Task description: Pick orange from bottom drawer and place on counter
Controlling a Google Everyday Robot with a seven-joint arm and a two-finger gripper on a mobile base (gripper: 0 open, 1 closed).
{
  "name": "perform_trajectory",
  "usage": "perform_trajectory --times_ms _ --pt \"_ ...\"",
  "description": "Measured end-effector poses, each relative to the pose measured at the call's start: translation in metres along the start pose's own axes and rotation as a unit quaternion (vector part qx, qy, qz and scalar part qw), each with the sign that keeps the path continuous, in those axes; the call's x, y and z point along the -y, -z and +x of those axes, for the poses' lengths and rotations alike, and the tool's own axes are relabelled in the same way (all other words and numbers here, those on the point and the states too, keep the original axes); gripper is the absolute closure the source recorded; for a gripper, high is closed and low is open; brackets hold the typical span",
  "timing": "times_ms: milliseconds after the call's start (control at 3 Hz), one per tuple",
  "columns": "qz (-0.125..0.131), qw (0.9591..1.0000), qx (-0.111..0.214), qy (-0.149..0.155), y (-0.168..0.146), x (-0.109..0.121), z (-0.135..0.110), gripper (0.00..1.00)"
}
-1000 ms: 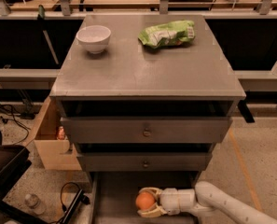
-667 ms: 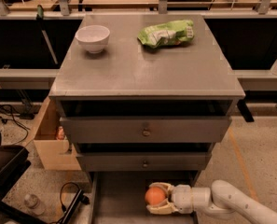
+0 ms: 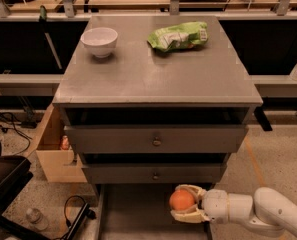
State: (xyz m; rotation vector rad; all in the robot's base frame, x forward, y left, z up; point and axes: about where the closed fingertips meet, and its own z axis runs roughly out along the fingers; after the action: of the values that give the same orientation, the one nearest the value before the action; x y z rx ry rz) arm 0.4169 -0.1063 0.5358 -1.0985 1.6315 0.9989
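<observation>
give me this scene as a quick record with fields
gripper: low in the view, reaching in from the right, fingers shut above and below the orange
orange: held, over the right side of the bottom drawer
bottom drawer: pulled out
upper drawers: two, both closed
counter: holds a white bowl at back left and a green bag at back right; orange not yet on it

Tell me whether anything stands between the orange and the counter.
The hand holds the orange over the bottom drawer. Two upper drawers rise between it and the counter, whose rear holds a bowl and a bag.
</observation>
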Motion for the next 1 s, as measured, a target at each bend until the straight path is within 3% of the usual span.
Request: perform_trajectory --times_ms 667,1000 --pt "0.0 1.0 0.003 0.009 0.002 -0.001 -0.014 1.0" --pt "0.009 0.9996 0.027 0.007 0.028 -0.001 -0.066 1.0"
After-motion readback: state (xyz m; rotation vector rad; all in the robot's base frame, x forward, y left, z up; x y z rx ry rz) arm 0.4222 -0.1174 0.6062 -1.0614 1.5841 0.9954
